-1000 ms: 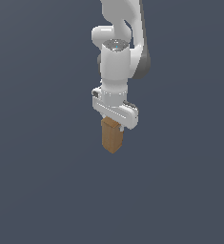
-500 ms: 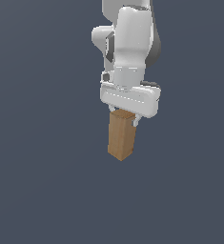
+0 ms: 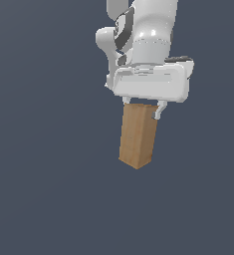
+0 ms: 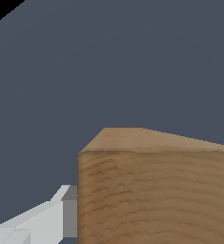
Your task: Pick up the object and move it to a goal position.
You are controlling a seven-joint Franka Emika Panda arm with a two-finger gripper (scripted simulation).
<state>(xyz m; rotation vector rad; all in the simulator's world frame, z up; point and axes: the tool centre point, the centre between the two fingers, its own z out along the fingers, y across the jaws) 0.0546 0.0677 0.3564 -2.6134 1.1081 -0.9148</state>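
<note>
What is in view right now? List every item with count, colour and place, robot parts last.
wooden block: one, light brown with faint grain, hanging below the gripper with its top end between the fingers, slightly tilted; it fills much of the wrist view too.
background: plain dark grey-blue all around in both views; no table, goal marker or other item can be made out.
gripper: one, white, closed on the top of the block in the upper middle of the exterior view; one finger shows on the block's side toward the exterior view's right.
arm: one, white with dark joint gaps, coming down from the top edge of the exterior view.
</note>
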